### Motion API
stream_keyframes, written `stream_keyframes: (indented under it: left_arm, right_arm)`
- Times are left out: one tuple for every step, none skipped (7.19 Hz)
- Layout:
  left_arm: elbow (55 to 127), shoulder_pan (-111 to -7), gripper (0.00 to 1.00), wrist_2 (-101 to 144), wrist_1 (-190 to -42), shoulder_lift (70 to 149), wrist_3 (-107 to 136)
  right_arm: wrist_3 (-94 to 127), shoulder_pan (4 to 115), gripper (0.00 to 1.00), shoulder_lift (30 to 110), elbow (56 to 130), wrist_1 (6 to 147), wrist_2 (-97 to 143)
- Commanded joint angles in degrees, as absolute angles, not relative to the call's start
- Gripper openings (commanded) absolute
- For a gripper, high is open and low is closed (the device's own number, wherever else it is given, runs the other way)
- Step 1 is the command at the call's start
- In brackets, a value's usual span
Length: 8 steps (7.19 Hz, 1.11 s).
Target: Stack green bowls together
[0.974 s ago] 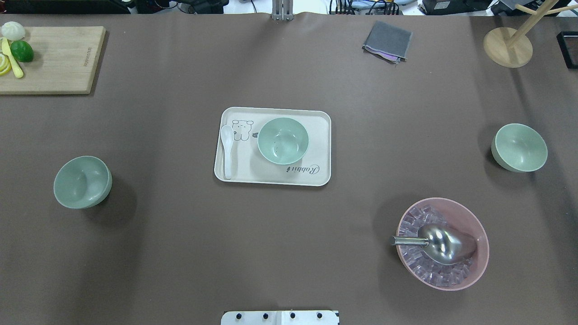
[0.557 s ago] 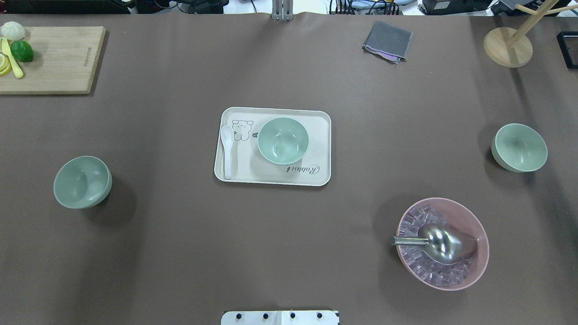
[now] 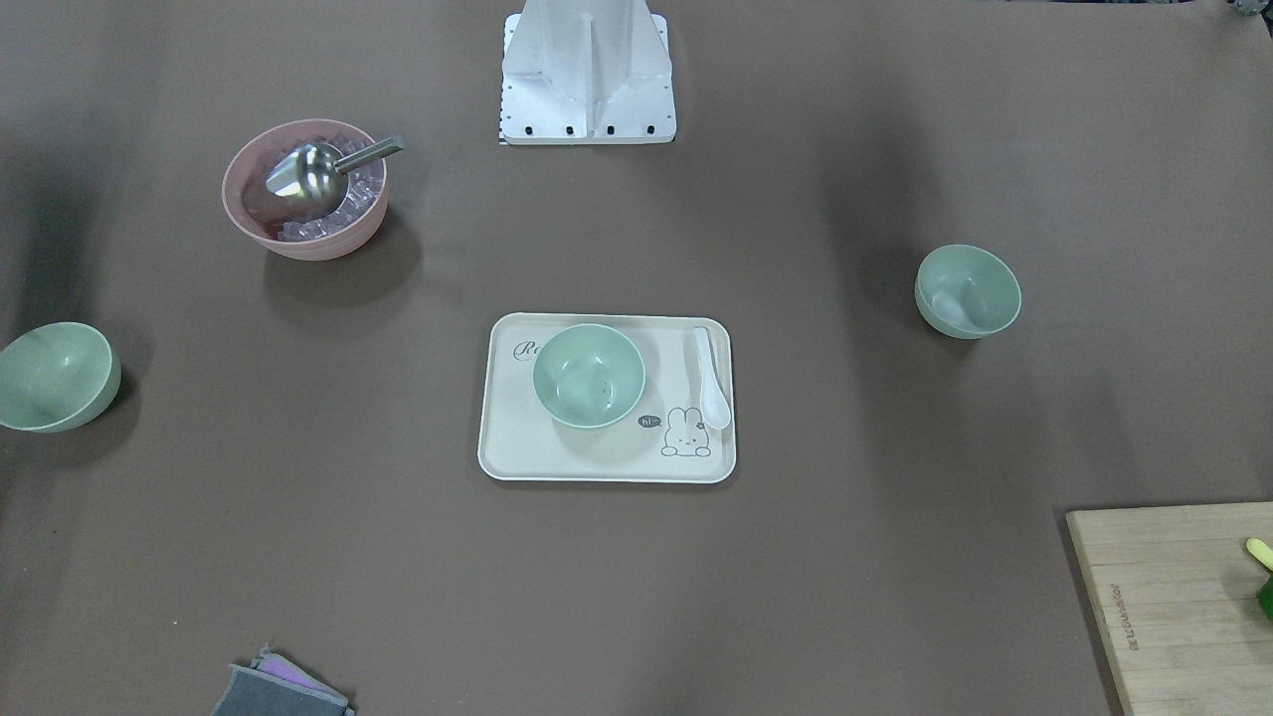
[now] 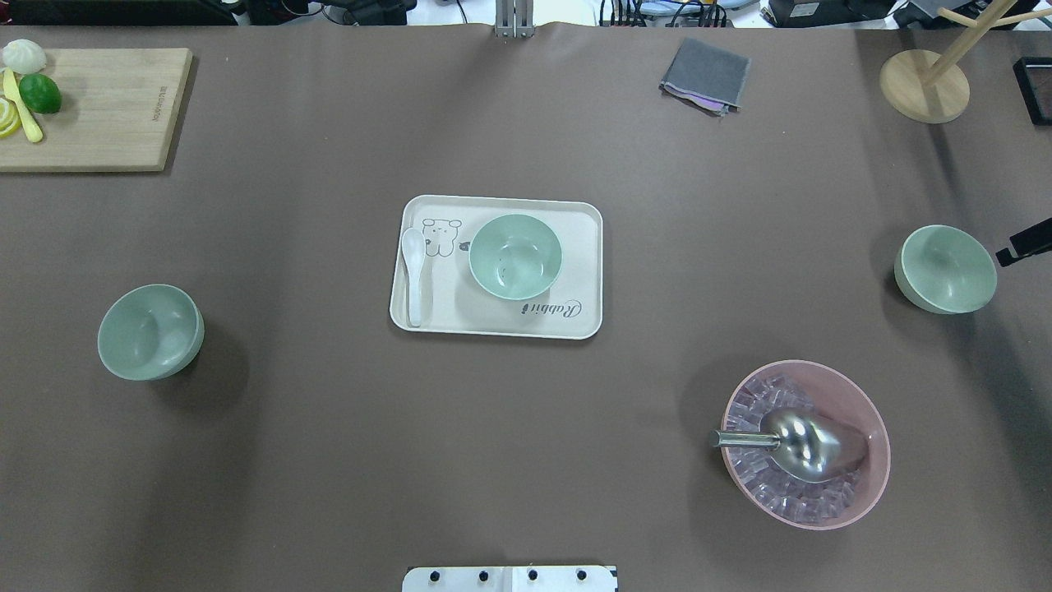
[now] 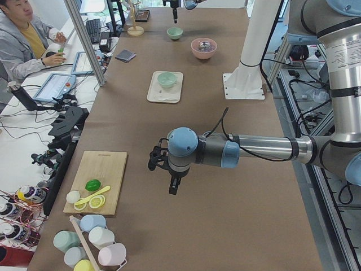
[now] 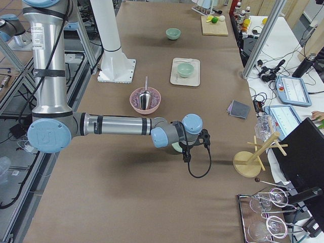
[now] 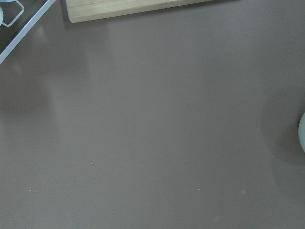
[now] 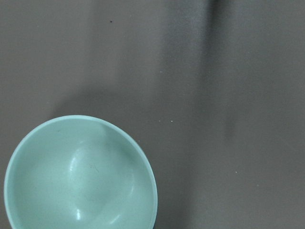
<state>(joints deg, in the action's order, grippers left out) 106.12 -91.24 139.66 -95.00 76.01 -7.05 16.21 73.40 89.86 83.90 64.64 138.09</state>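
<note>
Right gripper (image 6: 186, 156) (finger spacing: I cannot tell, same for my left gripper (image 5: 174, 185)) hangs just beside one of three smooth, round, matte green bowls (image 4: 945, 269); second bowl (image 4: 150, 331) lies near the left gripper, third bowl (image 4: 515, 256) between both on one flat cream tray (image 4: 579, 247).

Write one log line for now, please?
stacked: none | left bowl, tray bowl, right bowl: apart | right gripper: beside right bowl | left gripper: over table

Left arm (image 5: 254, 148) and right arm (image 6: 116, 125) were silver tubes with pale-blue joint caps (image 5: 181, 141). Left gripper (image 5: 174, 187), right gripper (image 6: 186, 158) were black. Black cable (image 6: 196, 176) looped off right wrist. White base (image 3: 589, 70) had black screws (image 3: 569, 129) along its edge.
</note>
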Motion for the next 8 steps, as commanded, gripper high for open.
stream_keyframes:
  left_arm:
    - [106.1, -91.0, 0.98, 139.7, -95.2, 75.7, -7.1]
    - [105.9, -90.3, 0.98, 139.6, -95.2, 75.6, -7.1]
    - [105.9, -90.3, 0.98, 139.5, -95.2, 75.7, -7.2]
    - [105.9, -90.0, 0.98, 139.5, -95.3, 75.7, -7.3]
    - [106.0, -90.0, 0.98, 139.6, -95.3, 75.7, -7.3]
    - [106.0, -90.0, 0.98, 139.5, -95.3, 75.7, -7.3]
    - [105.9, -89.8, 0.98, 139.5, -95.3, 75.8, -7.1]
    - [105.8, -89.0, 0.98, 139.6, -95.2, 76.1, -6.5]
  right_arm:
    - [18.7, 71.1, 0.96, 89.9, 80.5, 58.4, 137.9]
    - [18.7, 70.5, 0.94, 89.7, 80.0, 58.3, 137.6]
    - [18.7, 70.1, 0.91, 89.5, 79.9, 58.4, 137.3]
    - [18.7, 70.0, 0.87, 88.3, 78.2, 58.4, 137.3]
    - [18.8, 70.0, 0.76, 87.2, 76.7, 58.4, 137.3]
    - [18.8, 70.0, 0.53, 87.1, 76.5, 58.4, 137.3]
    - [19.4, 70.0, 0.15, 87.1, 76.5, 58.4, 137.4]
    - [23.7, 69.4, 0.0, 87.0, 77.2, 58.1, 137.8]
